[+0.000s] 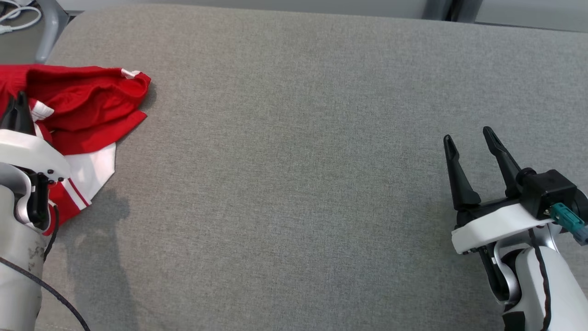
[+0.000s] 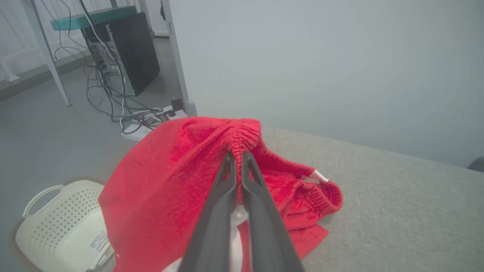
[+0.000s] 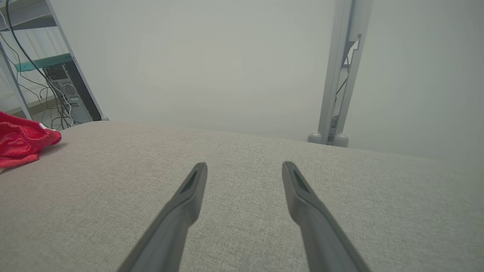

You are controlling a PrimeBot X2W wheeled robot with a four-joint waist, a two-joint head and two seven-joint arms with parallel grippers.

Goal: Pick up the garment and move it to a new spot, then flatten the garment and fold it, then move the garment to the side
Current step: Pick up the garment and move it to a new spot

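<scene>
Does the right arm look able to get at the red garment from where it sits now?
Probably not without a long stretch: nothing blocks it, but the open right end effector sits across the grey cushion from the red garment, which the left end effector pinches.

Grey fabric surface (image 1: 321, 184), red/wht garment (image 1: 87, 101) crumpled at L edge
</scene>
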